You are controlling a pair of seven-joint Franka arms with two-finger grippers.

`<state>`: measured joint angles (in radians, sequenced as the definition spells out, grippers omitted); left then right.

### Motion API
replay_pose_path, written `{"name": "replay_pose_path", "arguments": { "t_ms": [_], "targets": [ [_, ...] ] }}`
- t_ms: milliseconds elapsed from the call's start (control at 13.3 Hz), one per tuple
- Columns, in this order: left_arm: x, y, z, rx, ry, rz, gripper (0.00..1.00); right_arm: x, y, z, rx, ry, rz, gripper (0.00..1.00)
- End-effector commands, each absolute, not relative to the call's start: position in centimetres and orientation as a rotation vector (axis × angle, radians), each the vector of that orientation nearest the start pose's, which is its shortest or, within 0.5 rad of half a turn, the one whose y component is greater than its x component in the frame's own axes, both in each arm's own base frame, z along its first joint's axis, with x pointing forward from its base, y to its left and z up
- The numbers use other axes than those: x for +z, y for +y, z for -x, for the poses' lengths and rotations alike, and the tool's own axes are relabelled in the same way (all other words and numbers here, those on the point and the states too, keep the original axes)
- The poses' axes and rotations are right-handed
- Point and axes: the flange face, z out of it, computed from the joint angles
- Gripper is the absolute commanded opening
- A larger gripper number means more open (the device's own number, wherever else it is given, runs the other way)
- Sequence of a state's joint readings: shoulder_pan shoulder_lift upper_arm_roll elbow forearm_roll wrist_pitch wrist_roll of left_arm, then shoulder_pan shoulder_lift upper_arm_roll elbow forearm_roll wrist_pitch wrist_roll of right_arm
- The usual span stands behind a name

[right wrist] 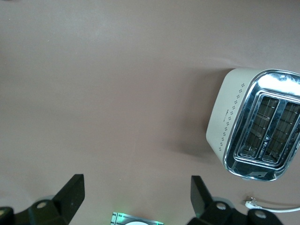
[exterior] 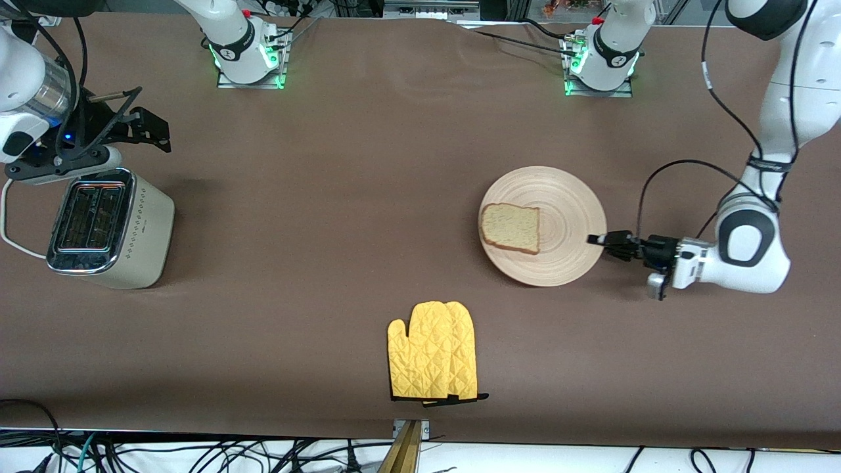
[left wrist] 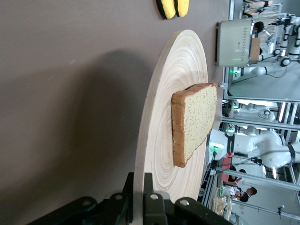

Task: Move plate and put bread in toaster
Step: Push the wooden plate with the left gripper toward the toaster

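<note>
The round wooden plate [exterior: 558, 203] is held up in the air over the left arm's end of the table, with the slice of bread [exterior: 511, 228] flat on it. My left gripper [exterior: 596, 239] is shut on the plate's rim at the edge toward the left arm's end. In the left wrist view the plate [left wrist: 161, 126] is seen at a slant between the two black fingers [left wrist: 158, 190], with the bread [left wrist: 193, 123] on it. The cream toaster [exterior: 108, 226] stands at the right arm's end, its slots empty. My right gripper [exterior: 141, 125] hangs open in the air over the table beside the toaster [right wrist: 255, 124], holding nothing.
A yellow quilted oven mitt [exterior: 433, 351] lies near the table's front edge, nearer the front camera than the plate. The toaster's white cord [exterior: 10, 230] loops off at the right arm's end. The two arm bases [exterior: 246, 49] stand along the table's back edge.
</note>
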<state>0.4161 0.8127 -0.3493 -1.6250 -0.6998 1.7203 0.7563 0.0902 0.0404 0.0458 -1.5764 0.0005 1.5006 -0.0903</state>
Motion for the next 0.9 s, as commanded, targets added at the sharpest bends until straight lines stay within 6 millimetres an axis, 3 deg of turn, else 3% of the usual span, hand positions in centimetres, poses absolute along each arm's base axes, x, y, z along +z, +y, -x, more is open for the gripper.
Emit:
{"name": "replay_pose_path", "arguments": {
  "t_ms": [0,301,451,602,827],
  "targets": [
    [17.5,-5.8,-63.1,-0.260,-0.240,-1.964,0.00,59.6,7.8,-55.1,0.173,-0.359,3.128,1.00],
    [15.5,-16.8,-62.4,-0.196,-0.211,-2.021,0.00,59.1,8.6,-55.4,0.171,-0.378,3.123,1.00],
    [14.7,-21.3,-61.8,-0.175,-0.165,-2.008,0.00,58.4,8.7,-56.0,0.168,-0.375,3.118,1.00],
    [14.5,-23.2,-61.4,-0.157,-0.134,-1.980,0.00,57.3,9.5,-56.3,0.195,-0.393,3.111,1.00],
    [13.3,-22.6,-60.5,-0.151,-0.176,-1.975,0.00,55.5,11.2,-56.9,0.219,-0.431,3.104,1.00]
  ]
}}
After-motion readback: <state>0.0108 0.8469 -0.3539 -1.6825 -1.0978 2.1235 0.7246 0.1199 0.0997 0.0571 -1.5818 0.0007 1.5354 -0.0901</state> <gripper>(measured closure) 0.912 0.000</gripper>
